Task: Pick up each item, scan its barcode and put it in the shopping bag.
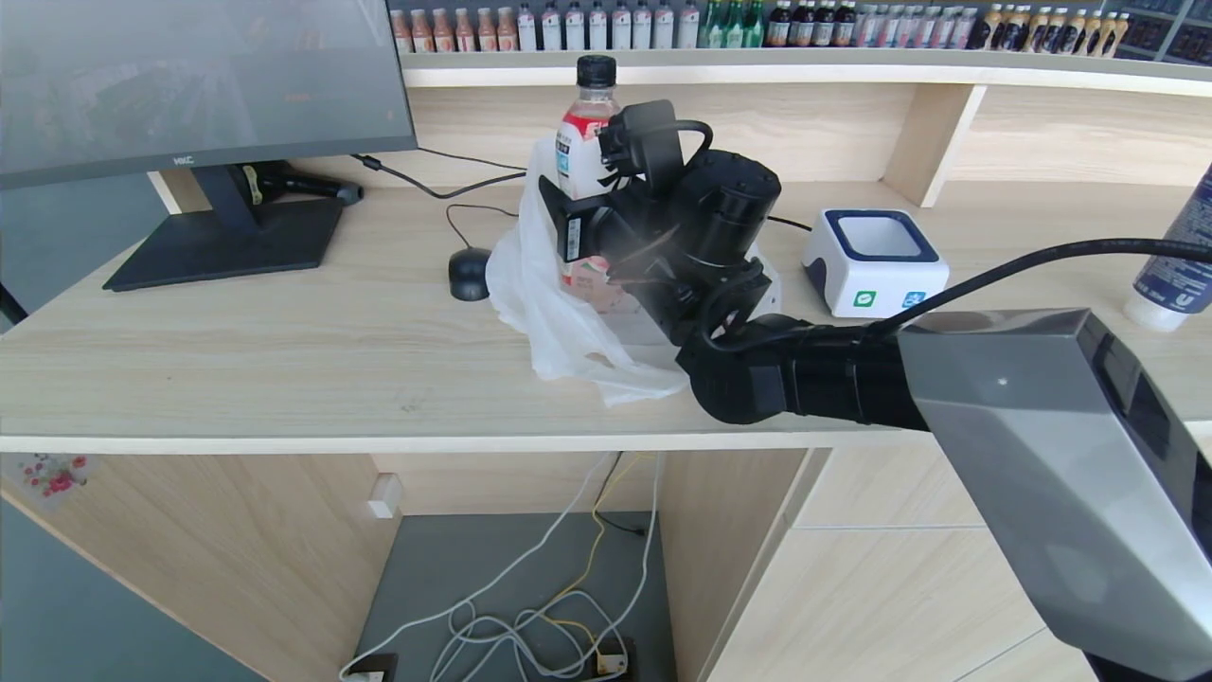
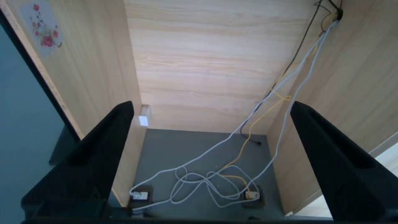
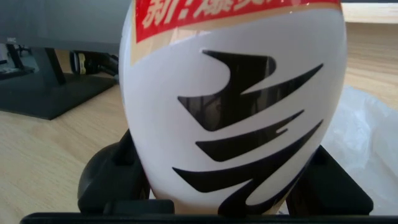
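Woodgrain counter [image 1: 237,350] bears crinkled plastic bag [image 1: 530,294]; right jaws clasp glossy bottle [image 1: 585,142]

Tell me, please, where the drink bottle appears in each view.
Head view: drink bottle at upper middle, at the white bag.
Right wrist view: drink bottle, very close, across the middle.
Left wrist view: looks down at loose cables instead.
Shared landmark: monitor stand, in head and right wrist views.

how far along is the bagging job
Done: nothing else visible in the shopping bag. In hand: the right gripper grips the bottle, standing in the bag, not yet released; its scan cannot be judged. Left: a second bottle waits on the counter past the scanner. The left gripper hangs open below.
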